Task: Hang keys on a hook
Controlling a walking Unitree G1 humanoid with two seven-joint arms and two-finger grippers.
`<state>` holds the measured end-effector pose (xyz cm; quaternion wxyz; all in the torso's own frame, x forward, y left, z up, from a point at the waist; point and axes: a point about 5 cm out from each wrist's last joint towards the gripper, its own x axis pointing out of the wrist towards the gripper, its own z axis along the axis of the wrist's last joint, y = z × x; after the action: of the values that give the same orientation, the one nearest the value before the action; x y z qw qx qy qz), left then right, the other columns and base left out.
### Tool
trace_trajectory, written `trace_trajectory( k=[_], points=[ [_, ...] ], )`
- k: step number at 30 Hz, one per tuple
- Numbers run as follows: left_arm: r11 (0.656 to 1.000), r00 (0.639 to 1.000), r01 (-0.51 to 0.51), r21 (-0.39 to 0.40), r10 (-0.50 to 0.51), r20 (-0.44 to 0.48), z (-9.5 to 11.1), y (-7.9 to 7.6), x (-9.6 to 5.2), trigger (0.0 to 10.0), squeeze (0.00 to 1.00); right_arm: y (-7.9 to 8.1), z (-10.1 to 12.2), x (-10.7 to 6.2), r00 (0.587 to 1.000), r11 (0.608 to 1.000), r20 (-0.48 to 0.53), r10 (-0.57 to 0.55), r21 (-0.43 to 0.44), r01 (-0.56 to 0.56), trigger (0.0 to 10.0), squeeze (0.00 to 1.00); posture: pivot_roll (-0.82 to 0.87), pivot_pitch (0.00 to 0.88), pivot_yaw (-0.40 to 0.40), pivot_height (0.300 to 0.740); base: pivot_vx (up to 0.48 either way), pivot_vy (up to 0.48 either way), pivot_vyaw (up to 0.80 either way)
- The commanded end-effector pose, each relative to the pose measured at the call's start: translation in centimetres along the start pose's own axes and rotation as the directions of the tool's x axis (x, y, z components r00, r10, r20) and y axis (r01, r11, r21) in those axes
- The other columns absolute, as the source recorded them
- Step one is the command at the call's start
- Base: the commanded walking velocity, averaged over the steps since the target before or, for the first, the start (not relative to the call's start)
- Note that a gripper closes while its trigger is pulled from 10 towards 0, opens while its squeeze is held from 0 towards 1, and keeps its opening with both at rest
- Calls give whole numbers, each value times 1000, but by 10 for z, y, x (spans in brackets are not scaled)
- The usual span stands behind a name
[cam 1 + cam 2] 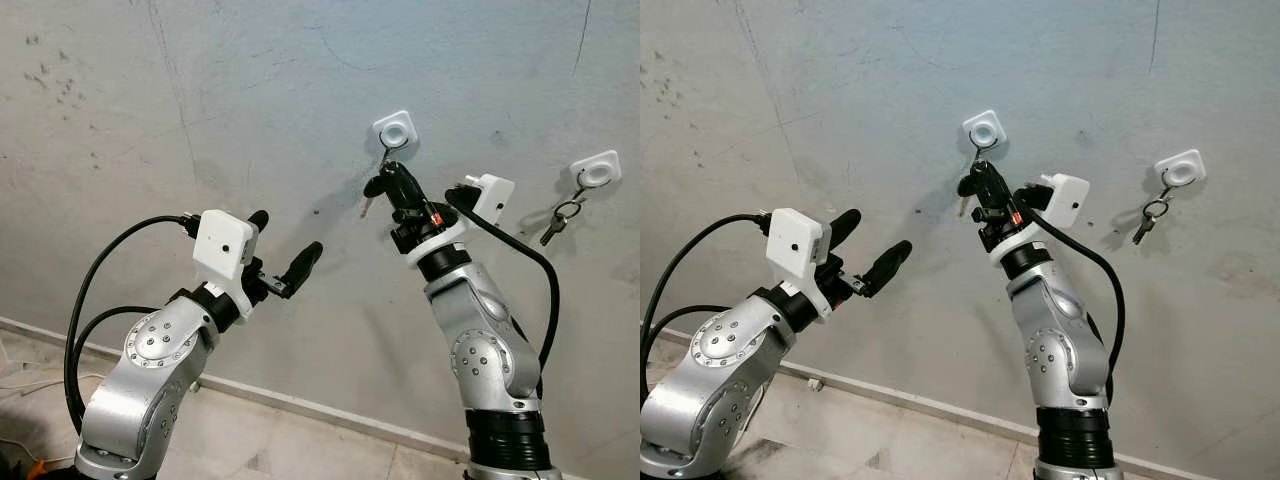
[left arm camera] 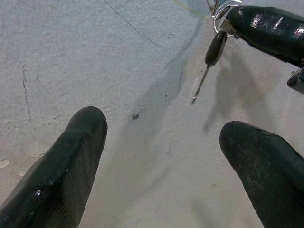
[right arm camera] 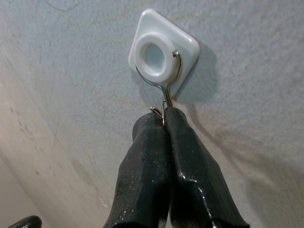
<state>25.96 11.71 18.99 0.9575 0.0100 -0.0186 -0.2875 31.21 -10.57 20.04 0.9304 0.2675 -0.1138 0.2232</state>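
A white square hook [image 1: 396, 128] is stuck on the grey wall. A metal wire loops over its round knob [image 3: 154, 54]. My right gripper [image 1: 394, 176] is shut on a key ring just under the hook, and a black-headed key [image 1: 372, 188] dangles beside its fingers [image 3: 166, 161]. The same key [image 2: 214, 50] hangs from the ring in the left wrist view. My left gripper [image 1: 284, 245] is open, held up to the left of the hook with nothing between its fingers [image 2: 71, 161].
A second white hook [image 1: 597, 170] further right on the wall carries another set of keys [image 1: 560, 220]. A pale skirting strip [image 1: 300, 405] runs along the foot of the wall above the tiled floor. A black cable [image 1: 85, 300] loops off my left arm.
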Motion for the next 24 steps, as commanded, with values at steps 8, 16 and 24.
trace_trajectory(
  k=[8,16,24],
  points=[
    [1000,1000,12,3,-12,6,2,-2,2,10000,0,-5,0,2,999,999,0,-42,23,42,10000,0,249,0,-23,740,0,0,0],
    [1000,1000,15,3,-15,16,5,-2,5,10000,0,-9,-19,-7,992,994,-77,-102,41,106,10000,0,246,0,-21,740,0,0,0],
    [999,998,49,20,-50,28,11,-4,8,10000,0,-8,-28,-12,986,992,-113,-125,6,126,10000,0,245,0,-20,740,0,0,0]
  ],
)
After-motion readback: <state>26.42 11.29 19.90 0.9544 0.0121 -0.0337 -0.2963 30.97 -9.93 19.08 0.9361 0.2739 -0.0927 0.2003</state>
